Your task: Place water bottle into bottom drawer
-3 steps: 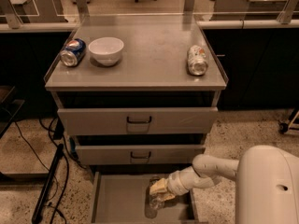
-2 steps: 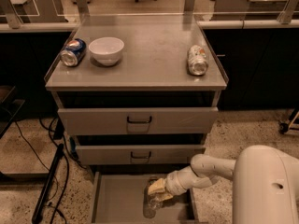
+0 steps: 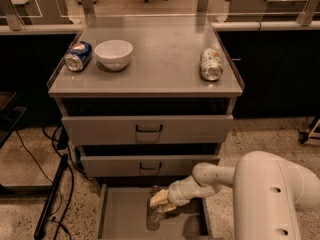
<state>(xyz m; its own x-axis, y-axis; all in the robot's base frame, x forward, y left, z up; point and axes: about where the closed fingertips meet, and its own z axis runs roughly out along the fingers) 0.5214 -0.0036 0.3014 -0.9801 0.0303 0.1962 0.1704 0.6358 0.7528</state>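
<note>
Gripper (image 3: 160, 203) over bottom drawer (image 3: 120, 215) | fingers (image 3: 157, 199) pinch water bottle (image 3: 154, 220) | long axis runs down-frame

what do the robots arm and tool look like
The arm is smooth, rounded and off-white, with no cables showing. Its big segment at lower right has a couple of small dark holes, and a slimmer jointed tube leads off it. The tool at its end is a yellowish cream and sits over the open bottom drawer.
</note>
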